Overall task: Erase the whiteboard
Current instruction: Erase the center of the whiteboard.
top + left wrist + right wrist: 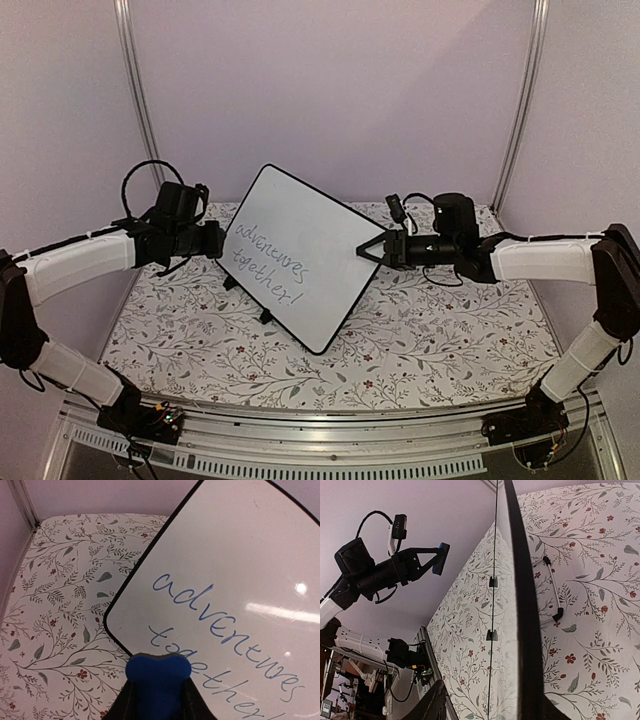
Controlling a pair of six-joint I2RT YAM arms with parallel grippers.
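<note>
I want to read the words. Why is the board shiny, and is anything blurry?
Left wrist view: glare makes bright spots on the whiteboard, words readable; the close blue eraser looks soft. Right wrist view: the board seems to mirror the flowery tablecloth. Top view: evenly lit, no glare.

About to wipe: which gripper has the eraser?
The left gripper, shut on the blue eraser beside the whiteboard. The right gripper holds none; its open jaws straddle the board's other edge.

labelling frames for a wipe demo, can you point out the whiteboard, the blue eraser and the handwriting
whiteboard (328, 238): top external view, bare white face
blue eraser (157, 680): left wrist view, middle of its pad
handwriting (231, 639): left wrist view, letters of "adventures"
</note>
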